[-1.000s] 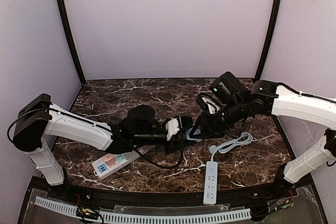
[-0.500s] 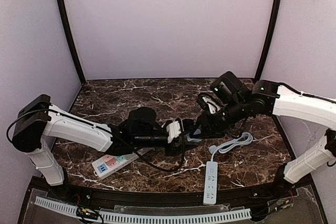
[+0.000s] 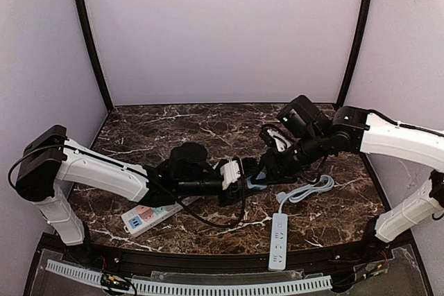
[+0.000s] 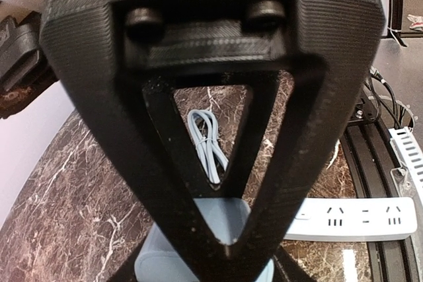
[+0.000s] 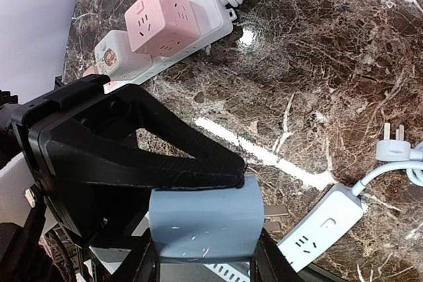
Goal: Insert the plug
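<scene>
Our right pincer gripped the plug over the desk. The left pincer seemed to touch its top; we could not tell whether it was closed.

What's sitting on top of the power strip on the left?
A row of cube adapters sits on the strip, the pink one showing clearest. The sockets under them are covered, so what they plug into cannot be seen.

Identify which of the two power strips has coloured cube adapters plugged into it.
The left power strip: it carries pink and blue cube adapters. The right power strip is plain white.
</scene>
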Action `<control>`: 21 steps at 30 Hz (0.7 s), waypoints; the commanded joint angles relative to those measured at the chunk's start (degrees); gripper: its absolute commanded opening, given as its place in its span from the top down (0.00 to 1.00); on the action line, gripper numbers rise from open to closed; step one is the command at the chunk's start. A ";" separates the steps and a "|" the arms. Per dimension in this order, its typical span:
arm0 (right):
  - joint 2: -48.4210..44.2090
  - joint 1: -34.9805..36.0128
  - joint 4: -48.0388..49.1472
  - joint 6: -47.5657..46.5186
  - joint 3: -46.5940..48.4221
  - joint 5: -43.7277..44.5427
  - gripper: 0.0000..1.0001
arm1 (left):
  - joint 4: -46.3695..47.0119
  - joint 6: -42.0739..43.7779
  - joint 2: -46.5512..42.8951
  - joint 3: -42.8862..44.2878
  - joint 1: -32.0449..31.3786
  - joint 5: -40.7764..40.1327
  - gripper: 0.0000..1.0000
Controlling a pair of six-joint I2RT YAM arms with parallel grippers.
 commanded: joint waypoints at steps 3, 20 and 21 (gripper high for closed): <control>0.03 0.42 0.87 0.37 -0.78 0.21 0.64 | 0.60 0.97 -2.66 0.14 -0.79 0.42 0.45; -2.73 0.38 1.79 -2.84 -1.41 5.76 0.01 | -1.22 1.54 -4.40 -0.78 -1.06 1.69 0.94; -3.23 0.23 1.82 -3.39 -1.14 6.80 0.01 | -2.29 1.55 -4.57 -0.83 -1.06 1.90 0.95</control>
